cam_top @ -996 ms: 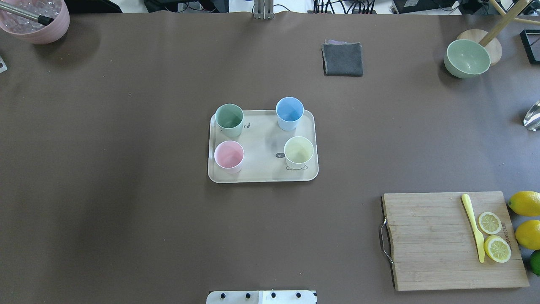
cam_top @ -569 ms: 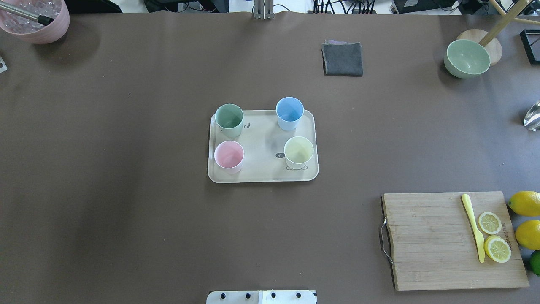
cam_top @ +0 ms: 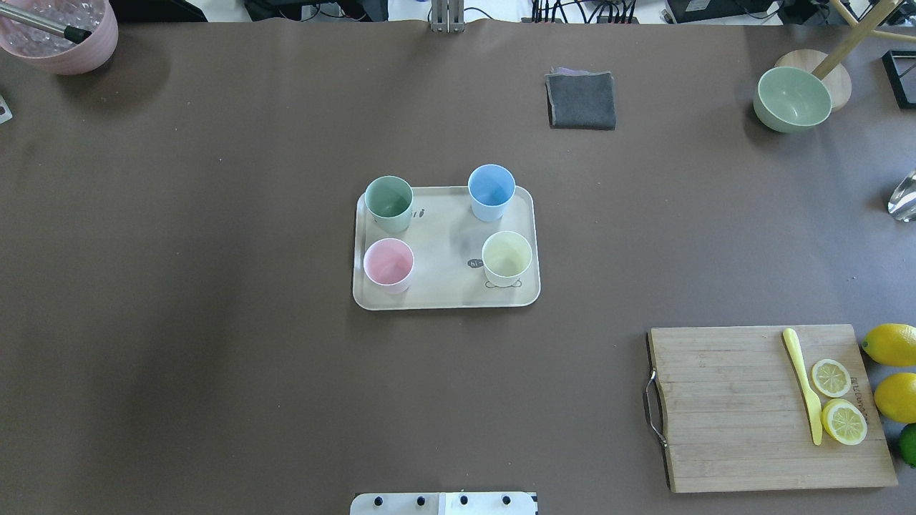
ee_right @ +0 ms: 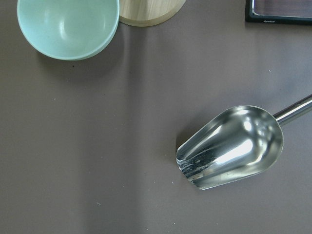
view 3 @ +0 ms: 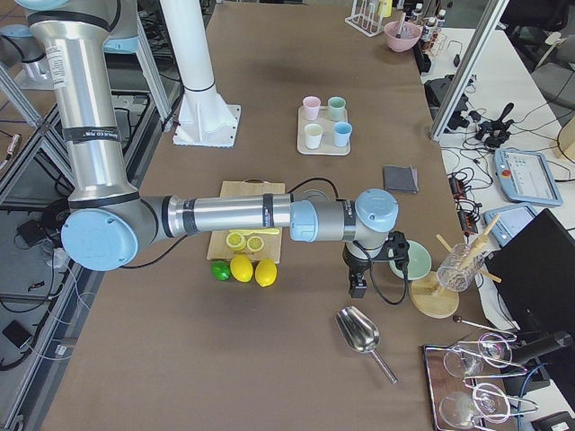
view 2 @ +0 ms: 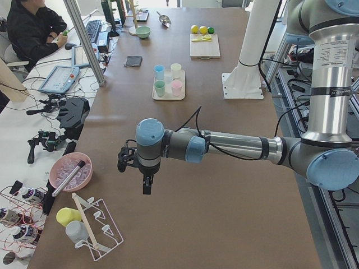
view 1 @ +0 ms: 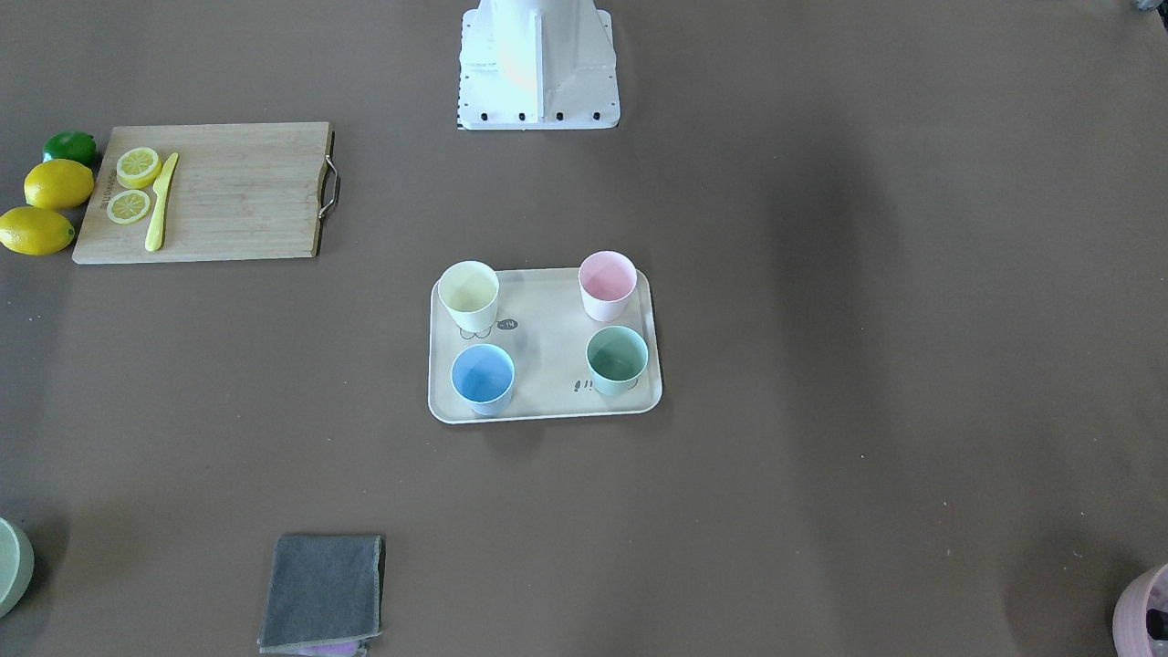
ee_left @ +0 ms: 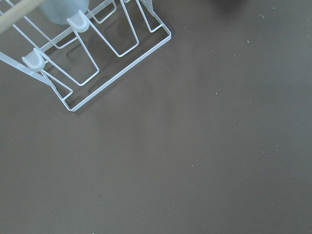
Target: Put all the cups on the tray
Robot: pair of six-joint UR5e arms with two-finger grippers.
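Item: yellow cup (cam_top: 507,257), blue cup (cam_top: 491,187), pink cup (cam_top: 388,261), mint green cup (cam_top: 388,198) — all upright on the cream tray (cam_top: 444,300).

My left gripper (view 2: 146,185) and right gripper (view 3: 358,283) hang well apart from it; I cannot tell the jaws' opening.

Judged complete — best not to disturb the tray.

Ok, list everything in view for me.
cups: four, mint green, light blue, pink, yellow, on tray
tray: one, cream, table centre
cutting board: one, wooden, robot's right
lemon slices: two, yellow, on board
knife: one, yellow, on board
lemons: two, yellow, beside board
lime: one, green, beside lemons
cloth: one, grey, far side
bowl: one, pale green, far right
pot: one, pink, far left
scoop: one, steel, right end
wire rack: one, white, left end
left gripper: one, black, over left end
right gripper: one, black, over right end
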